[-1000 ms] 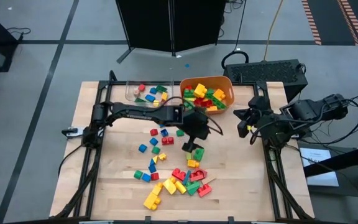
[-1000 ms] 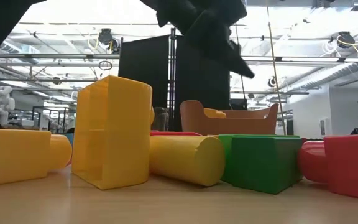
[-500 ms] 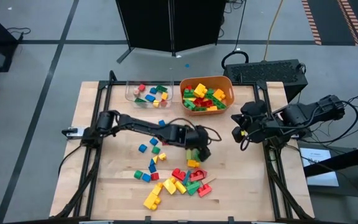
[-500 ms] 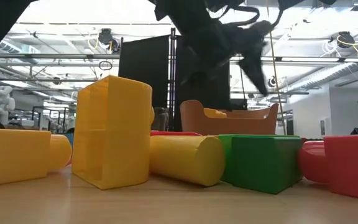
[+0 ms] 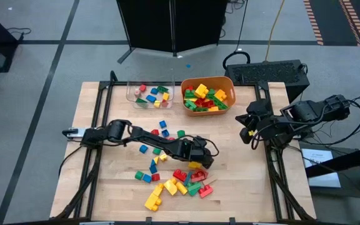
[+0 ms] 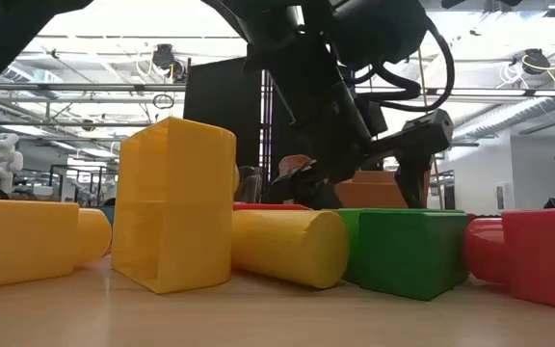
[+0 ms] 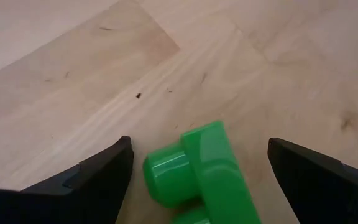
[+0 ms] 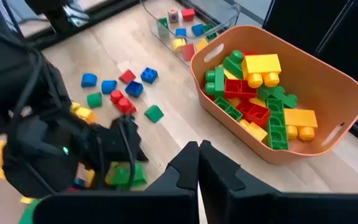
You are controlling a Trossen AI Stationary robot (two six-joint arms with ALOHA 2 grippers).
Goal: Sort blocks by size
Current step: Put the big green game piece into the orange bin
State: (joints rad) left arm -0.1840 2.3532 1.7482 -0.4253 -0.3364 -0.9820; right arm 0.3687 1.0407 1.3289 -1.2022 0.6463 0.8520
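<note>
Left hand (image 7: 194,174) now low over wooden table (image 5: 249,187), astride green block (image 7: 197,168).

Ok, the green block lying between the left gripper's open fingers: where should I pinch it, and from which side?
Pinch the green block across its flat body, not the round stud that sticks out on one side, which would probably slip. Come straight down from above: the left gripper already straddles it, fingers open on either side, with bare table around it.

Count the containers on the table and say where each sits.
2. The orange tub sits near the table's far edge in the high view, and the clear tray is beside it on its left. None appears hidden.
</note>
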